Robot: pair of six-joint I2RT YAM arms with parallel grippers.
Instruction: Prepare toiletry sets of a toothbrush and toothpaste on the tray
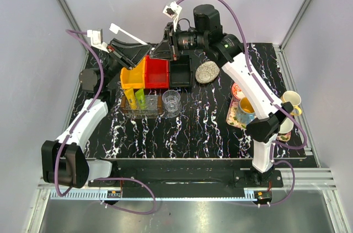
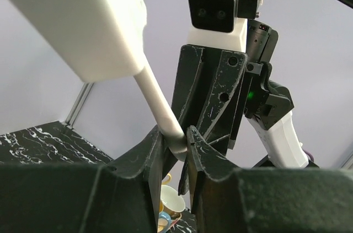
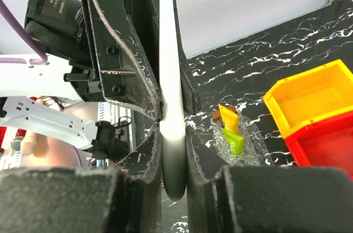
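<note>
A slim white toothbrush (image 1: 130, 34) hangs in the air above the back left of the table, held by both arms. My left gripper (image 2: 186, 139) is shut on its thin handle (image 2: 157, 101), with the brush's broad end close to that camera. My right gripper (image 3: 174, 128) is shut on the same stick (image 3: 170, 73), just below the left gripper's fingers (image 3: 116, 51). From above, the left gripper (image 1: 144, 47) and right gripper (image 1: 156, 51) meet tip to tip. On the clear tray (image 1: 150, 113) stand a yellow toothpaste tube (image 1: 130, 97) and a green toothpaste tube (image 1: 141, 98).
Yellow (image 1: 134, 76), red (image 1: 156, 72) and black (image 1: 180, 72) bins line up behind the tray. A clear cup (image 1: 171, 101) stands to its right. A grey speckled lump (image 1: 207, 71) lies further right. Mugs (image 1: 291, 101) and a patterned tray (image 1: 234, 117) fill the right edge.
</note>
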